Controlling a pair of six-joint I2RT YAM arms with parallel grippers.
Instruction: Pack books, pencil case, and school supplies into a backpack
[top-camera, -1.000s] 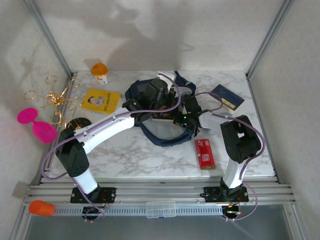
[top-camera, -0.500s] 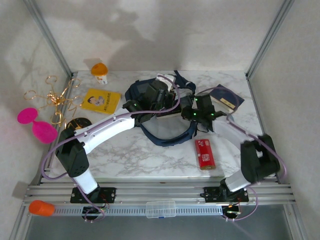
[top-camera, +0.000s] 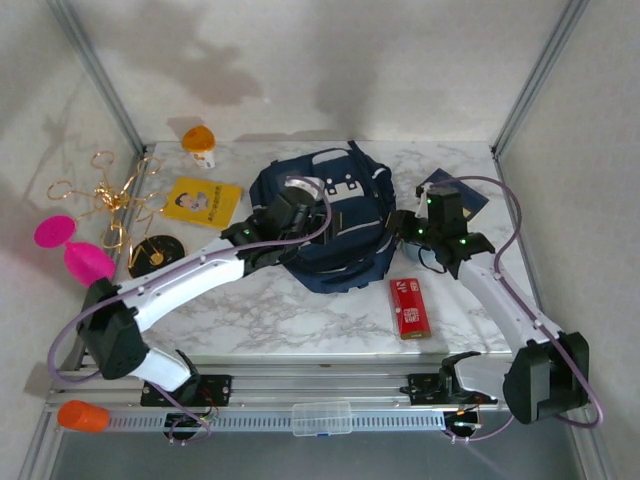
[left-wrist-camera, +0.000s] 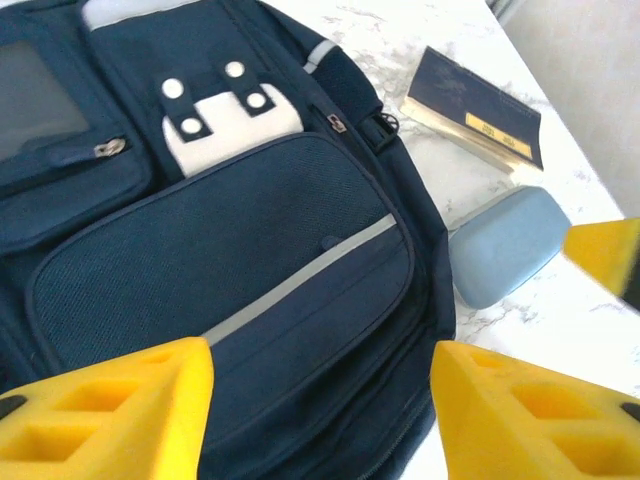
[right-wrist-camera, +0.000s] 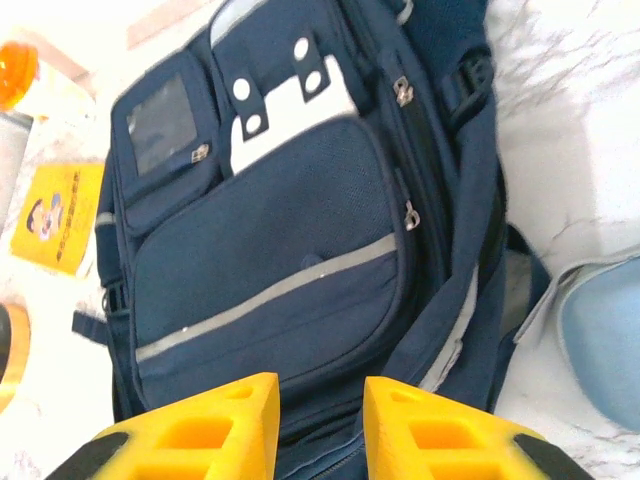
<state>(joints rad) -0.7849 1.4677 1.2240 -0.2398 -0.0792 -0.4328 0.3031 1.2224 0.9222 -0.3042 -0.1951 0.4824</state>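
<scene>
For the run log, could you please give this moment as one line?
backpack: flat, pockets up | left claw: open, empty | right claw: open, empty | pencil case, red box: on table

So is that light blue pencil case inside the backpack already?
No, the pencil case lies on the table, just beside the backpack.

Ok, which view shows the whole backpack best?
Top external: the backpack shows nearly whole, outline and straps included. Both wrist views sit close, cropping it to front pockets, white patch and pale stripe.
</scene>
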